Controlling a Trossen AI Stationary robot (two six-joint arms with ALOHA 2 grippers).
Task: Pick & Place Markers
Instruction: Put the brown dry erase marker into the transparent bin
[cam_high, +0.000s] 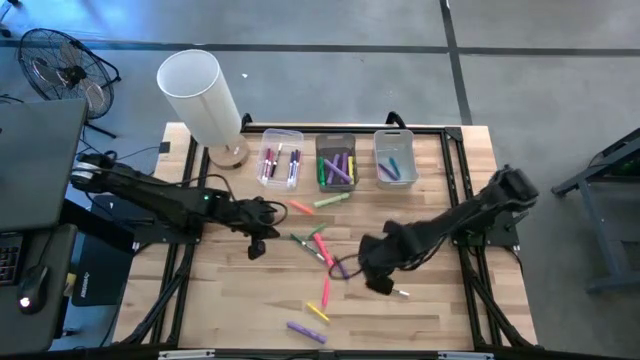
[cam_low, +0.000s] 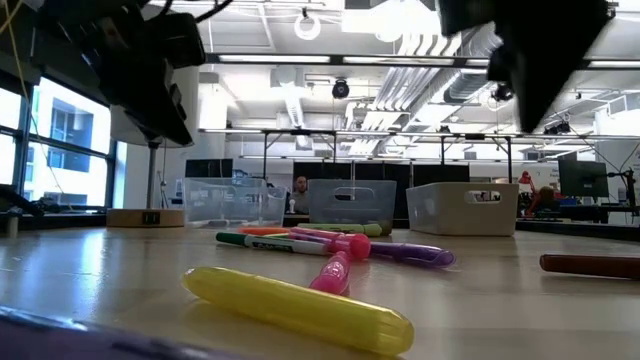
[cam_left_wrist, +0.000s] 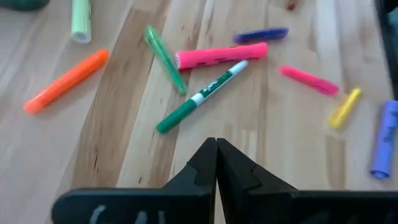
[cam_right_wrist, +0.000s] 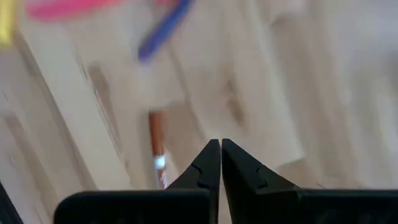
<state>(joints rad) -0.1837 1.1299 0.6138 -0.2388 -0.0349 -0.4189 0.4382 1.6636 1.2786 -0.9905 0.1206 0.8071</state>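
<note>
Markers, short pen-shaped sticks in many colours, lie loose across the middle of my pale wooden table. Others already sit in the three rectangular plastic bins lined up at upper centre of the high view.

My left gripper hangs at centre left of the high view, its two dark fingers pressed together on nothing. Ahead of it in the left wrist view lie a green-capped white-barrelled marker, a fat pink marker, a translucent green marker and, at far left, an orange marker.

My right gripper hovers at centre right of the high view, also closed and empty. A dark red marker with a white end lies on the wood just beside its tips.

I judge the step in hand to be choosing and picking a marker. To do it well I should part my fingers before coming down, turn the wrist so they straddle the barrel across its width, and take it near the middle so it does not swing. The white-barrelled green one lies partly clear of its neighbours; the pink and green sticks look as if they touch, so a grab there could drag both.
</note>
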